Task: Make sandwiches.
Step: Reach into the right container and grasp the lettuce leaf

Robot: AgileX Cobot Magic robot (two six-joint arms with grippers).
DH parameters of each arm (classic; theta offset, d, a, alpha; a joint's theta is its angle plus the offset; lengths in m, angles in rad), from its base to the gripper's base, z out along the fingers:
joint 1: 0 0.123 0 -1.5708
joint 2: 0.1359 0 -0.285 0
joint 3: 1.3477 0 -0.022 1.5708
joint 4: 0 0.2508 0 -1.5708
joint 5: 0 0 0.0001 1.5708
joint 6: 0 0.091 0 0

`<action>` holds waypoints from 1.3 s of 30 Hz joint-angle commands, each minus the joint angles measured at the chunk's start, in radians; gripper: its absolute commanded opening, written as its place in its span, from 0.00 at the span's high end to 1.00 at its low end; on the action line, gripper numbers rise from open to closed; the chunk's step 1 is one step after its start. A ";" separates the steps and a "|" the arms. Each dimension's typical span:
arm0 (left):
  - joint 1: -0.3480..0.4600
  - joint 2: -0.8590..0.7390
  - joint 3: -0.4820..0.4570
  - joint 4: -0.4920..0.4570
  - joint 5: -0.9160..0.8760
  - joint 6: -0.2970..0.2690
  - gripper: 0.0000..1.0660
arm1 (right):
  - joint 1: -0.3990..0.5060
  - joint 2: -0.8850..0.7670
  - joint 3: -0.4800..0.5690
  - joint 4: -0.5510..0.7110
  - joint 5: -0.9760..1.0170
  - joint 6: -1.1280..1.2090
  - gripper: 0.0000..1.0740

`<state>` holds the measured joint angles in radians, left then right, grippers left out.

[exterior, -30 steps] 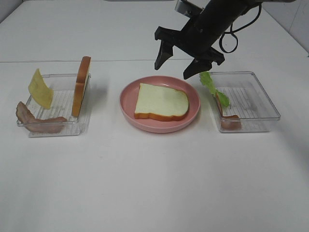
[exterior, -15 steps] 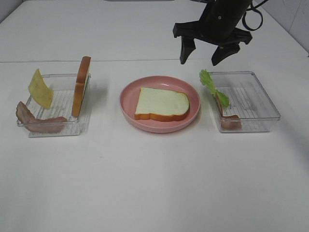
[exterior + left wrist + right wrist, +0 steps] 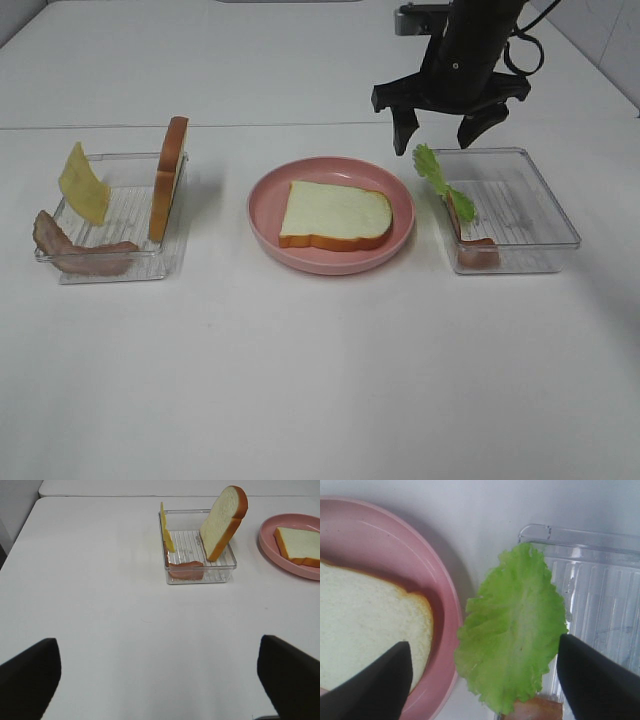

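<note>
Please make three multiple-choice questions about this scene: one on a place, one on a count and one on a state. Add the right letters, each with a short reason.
1. The lettuce leaf rests:
A) flat on the tabletop
B) against a wall of the right clear tray
C) under a cheese slice

2. How many bread slices show?
A) one
B) two
C) four

3. The right end effector is:
A) open above the lettuce leaf
B) shut on bacon
C) shut on cheese

1 B: the leaf leans on the tray wall nearest the pink plate.
2 B: one lies on the plate, and one stands upright in the left tray.
3 A: its fingers are spread and hold nothing.
</note>
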<state>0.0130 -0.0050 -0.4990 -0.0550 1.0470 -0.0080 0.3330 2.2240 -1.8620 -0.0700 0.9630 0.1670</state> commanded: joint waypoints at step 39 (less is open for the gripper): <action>0.005 -0.021 0.000 0.010 -0.013 0.001 0.04 | -0.002 0.074 -0.006 -0.018 0.027 0.010 1.00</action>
<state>0.0130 -0.0050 -0.4990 -0.0510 1.0470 -0.0080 0.3310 2.3030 -1.8620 -0.1150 0.9750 0.1680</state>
